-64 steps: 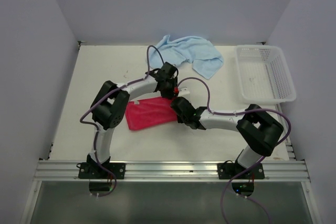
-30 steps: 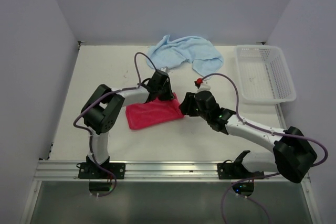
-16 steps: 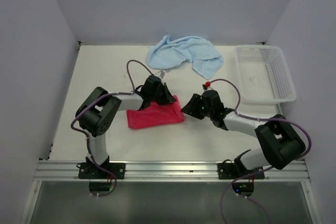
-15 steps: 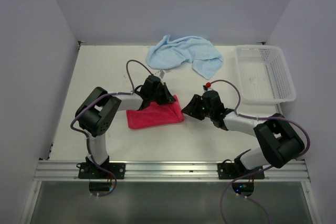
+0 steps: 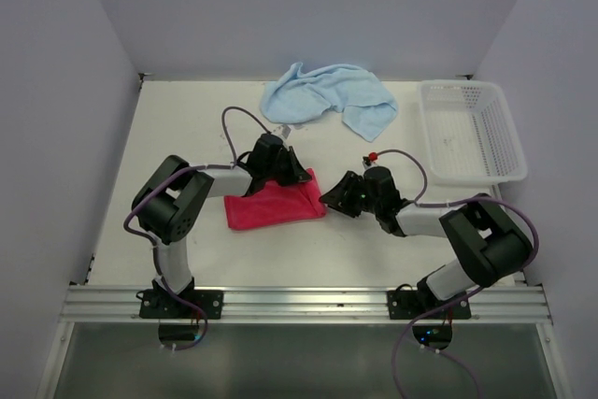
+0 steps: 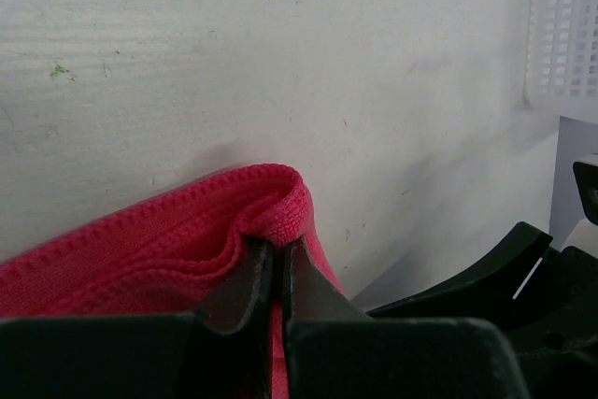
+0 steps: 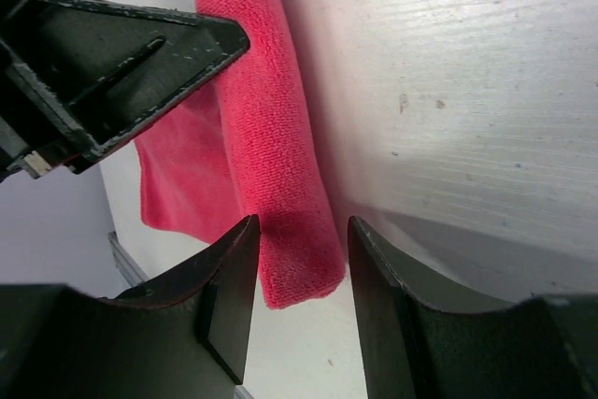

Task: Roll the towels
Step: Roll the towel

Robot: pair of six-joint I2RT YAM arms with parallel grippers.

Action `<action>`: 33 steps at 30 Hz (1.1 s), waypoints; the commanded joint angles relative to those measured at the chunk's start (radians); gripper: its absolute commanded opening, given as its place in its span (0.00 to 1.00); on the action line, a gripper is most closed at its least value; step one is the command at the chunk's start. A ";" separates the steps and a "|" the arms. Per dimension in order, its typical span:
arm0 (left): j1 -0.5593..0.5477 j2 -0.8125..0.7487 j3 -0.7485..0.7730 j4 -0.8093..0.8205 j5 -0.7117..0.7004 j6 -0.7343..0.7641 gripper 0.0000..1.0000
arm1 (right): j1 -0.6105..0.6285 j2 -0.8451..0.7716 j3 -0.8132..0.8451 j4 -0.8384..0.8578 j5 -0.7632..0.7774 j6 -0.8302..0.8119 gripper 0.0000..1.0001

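Plain pale walls (image 5: pixel 308 7) enclose a scuffed white table (image 5: pixel 187 128). The light blue towel (image 5: pixel 327 95) lies crumpled at the far edge. The folded red-pink towel (image 5: pixel 271 205) lies mid-table. The left gripper (image 6: pixel 274 254) pinches its far right corner. The right gripper (image 7: pixel 301 231), half-open, straddles its right end. Likely step: starting the roll. Next: close, then turn the end leftward.

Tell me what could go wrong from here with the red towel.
1. The left hand pinches only a thin fold of the red towel; it may slip out and let the rolled edge loosen.
2. The right hand, open, straddles the end of that rolled edge; closing may catch just the outer layer.
3. Both hands work close together at the same end of the towel; they may bump.
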 commanded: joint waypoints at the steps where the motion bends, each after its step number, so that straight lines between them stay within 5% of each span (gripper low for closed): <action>1: 0.009 -0.047 -0.011 0.045 -0.022 0.019 0.00 | -0.001 0.019 -0.010 0.105 -0.042 0.036 0.46; 16: 0.011 -0.047 -0.029 0.050 -0.057 0.016 0.00 | 0.002 0.139 -0.012 0.187 -0.097 0.039 0.39; 23: 0.011 -0.045 -0.049 0.056 -0.071 -0.001 0.00 | 0.014 0.137 -0.008 0.175 -0.077 0.016 0.13; 26: 0.013 -0.052 -0.051 0.053 -0.070 -0.003 0.00 | 0.021 0.096 0.001 0.122 -0.036 -0.033 0.00; 30: 0.019 -0.062 -0.037 0.030 -0.064 0.003 0.00 | 0.053 0.018 0.031 -0.037 0.055 -0.160 0.00; 33: 0.022 -0.073 -0.016 -0.002 -0.067 0.016 0.09 | 0.099 -0.047 0.068 -0.159 0.168 -0.233 0.00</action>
